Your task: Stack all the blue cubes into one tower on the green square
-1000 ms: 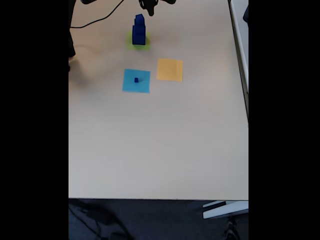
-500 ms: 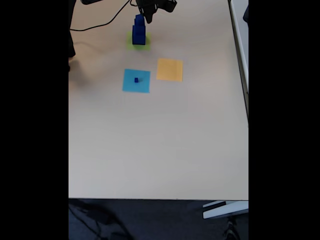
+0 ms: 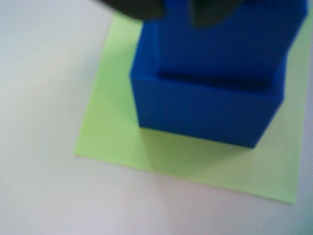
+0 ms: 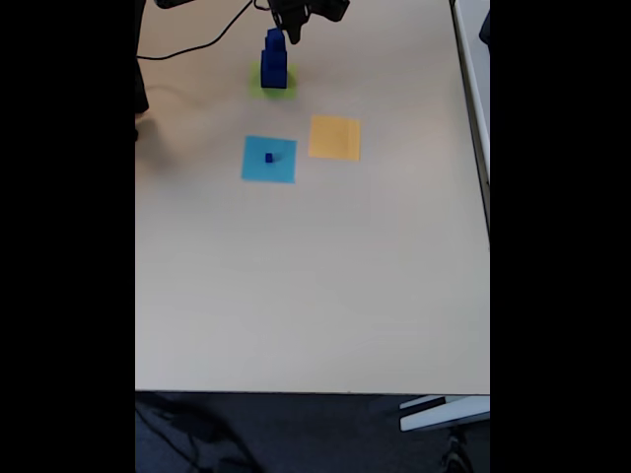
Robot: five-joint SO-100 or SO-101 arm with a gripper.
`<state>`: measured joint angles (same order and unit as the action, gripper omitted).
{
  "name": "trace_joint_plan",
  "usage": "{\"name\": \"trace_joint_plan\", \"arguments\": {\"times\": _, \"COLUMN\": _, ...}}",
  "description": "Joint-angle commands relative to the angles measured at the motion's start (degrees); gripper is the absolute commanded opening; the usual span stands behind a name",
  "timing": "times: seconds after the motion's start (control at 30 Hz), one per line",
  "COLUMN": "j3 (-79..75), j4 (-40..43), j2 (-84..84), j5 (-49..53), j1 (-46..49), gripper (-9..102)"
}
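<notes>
While under hand [image 4: 293, 30], tower [image 4: 273, 61].

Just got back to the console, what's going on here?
The arm's end effector hangs at the top of the blue tower on the green square; whether it grips anything is unclear. One tiny blue cube sits apart on the light-blue square, not yet stacked. The orange-yellow square is bare.

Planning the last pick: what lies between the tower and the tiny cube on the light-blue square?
In the fixed view, only bare table separates the tower from the tiny cube.
</notes>
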<state>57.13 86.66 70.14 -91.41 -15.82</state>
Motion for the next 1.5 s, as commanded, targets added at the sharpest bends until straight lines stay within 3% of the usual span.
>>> {"name": "trace_joint_plan", "arguments": {"times": 0.0, "j3": -0.35, "j4": 0.09, "j2": 5.54, "j5": -0.18, "j1": 0.26, "gripper": 0}}
{"name": "trace_joint_plan", "arguments": {"times": 1.47, "j3": 0.18, "j4": 1.41, "j2": 10.81, "j5": 2.64, "j1": 5.27, "gripper": 0}}
